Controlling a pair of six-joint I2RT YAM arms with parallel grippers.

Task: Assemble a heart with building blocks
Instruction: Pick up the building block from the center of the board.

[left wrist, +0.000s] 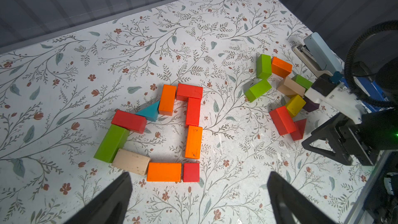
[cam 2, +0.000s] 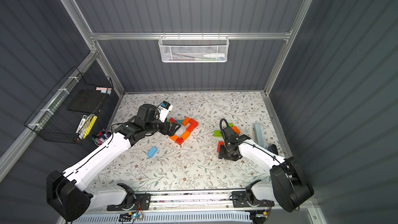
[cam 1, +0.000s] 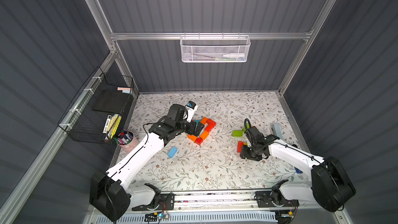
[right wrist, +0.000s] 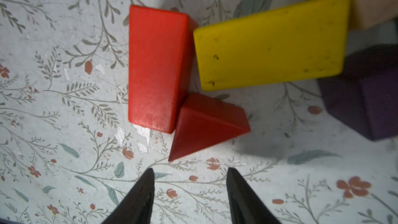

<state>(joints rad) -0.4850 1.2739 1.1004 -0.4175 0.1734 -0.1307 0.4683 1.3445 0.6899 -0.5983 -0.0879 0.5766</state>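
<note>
Blocks form a rough ring [left wrist: 193,142] mid-desk, not yet a clean heart, with spares [cam 1: 237,133] piled at its 3 o'clock. The right jaws, half apart and empty, hover just short of a red wedge [right wrist: 206,126] touching a red brick [right wrist: 157,67]. Its sloped faces could slip from a pinch, and closing may drag that brick or the yellow brick [right wrist: 271,42]. The left jaws, wide and empty, hang over the ring's 9 o'clock side, where a low sweep would scatter it. A blue brick [cam 1: 172,152] lies alone at 7 o'clock, and a stapler [cam 1: 276,129] lies beyond the spares.
</note>
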